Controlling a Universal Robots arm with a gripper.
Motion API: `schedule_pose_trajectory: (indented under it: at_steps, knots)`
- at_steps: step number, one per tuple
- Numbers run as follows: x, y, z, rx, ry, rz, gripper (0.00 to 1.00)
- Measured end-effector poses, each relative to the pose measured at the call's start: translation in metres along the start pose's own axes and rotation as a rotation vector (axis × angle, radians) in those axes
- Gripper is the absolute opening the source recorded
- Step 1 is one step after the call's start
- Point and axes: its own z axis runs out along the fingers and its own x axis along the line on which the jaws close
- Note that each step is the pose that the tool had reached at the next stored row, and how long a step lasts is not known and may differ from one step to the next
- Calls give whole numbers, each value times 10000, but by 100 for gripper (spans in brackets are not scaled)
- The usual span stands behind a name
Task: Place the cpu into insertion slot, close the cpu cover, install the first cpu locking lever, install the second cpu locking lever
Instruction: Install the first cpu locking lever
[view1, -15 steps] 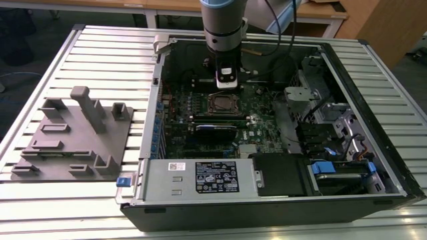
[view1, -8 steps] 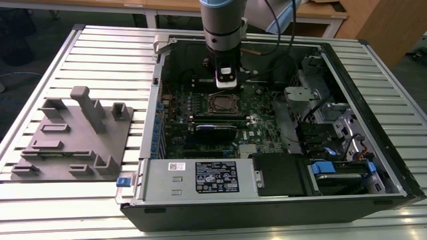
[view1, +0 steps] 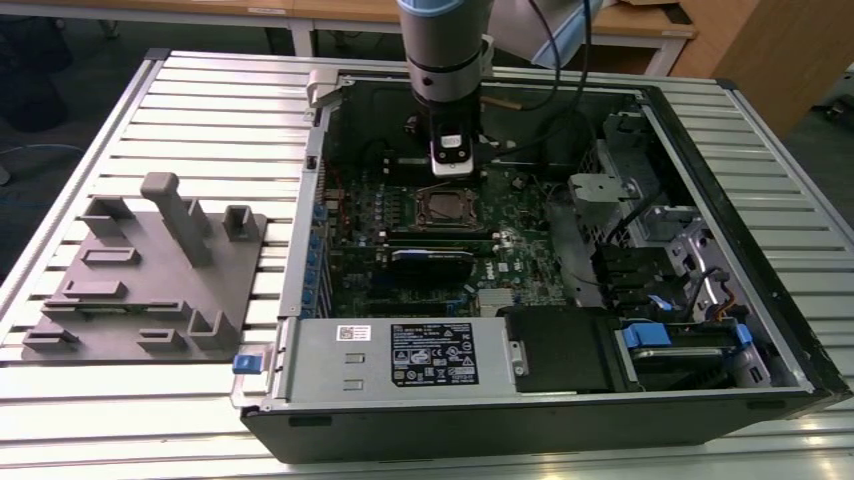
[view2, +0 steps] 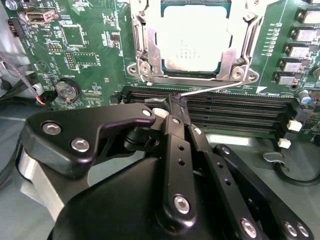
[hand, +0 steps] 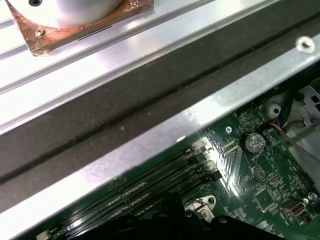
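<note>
The cpu, a pale silvery square, lies in the insertion slot on the green motherboard. The silver cpu cover lies flat over the chip's edges. A thin silver locking lever runs along the socket's near side to my fingertips. My black gripper is shut, and its tips touch the lever's end. I cannot tell whether the rod is clamped between them. In the exterior view the gripper hangs just behind the socket, inside the open computer case.
Long black memory slots lie under the gripper's tips. A coin battery sits on the board nearby. The case wall rises close by. A grey fixture stands on the slatted table at the exterior view's left.
</note>
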Motion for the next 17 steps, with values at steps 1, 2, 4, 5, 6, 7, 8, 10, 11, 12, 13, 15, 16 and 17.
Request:
schedule_pose_trajectory:
  at_steps: [1, 2, 4, 5, 6, 7, 8, 10, 11, 12, 13, 15, 16, 17]
  knots:
    - [0, -1, 6, -40, -61, -15, 10]
    - [0, -2, 10, -68, -108, -25, 10]
    - [0, -2, 11, -75, -120, -28, 10]
    - [0, -3, 11, -74, -121, -29, 10]
    - [0, -3, 11, -75, -121, -29, 10]
    - [1, -3, 11, -75, -122, -28, 10]
    - [1, -4, 14, -77, -125, -29, 10]
    - [3, -8, 26, -94, -153, -33, 10]
    - [5, -10, 33, -104, -170, -37, 10]
    - [6, -13, 38, -109, -179, -40, 10]
    - [8, -15, 42, -111, -185, -42, 10]
    - [12, -18, 48, -106, -194, -45, 10]
    - [15, -21, 53, -105, -199, -46, 10]
    - [18, -24, 57, -103, -204, -48, 10]
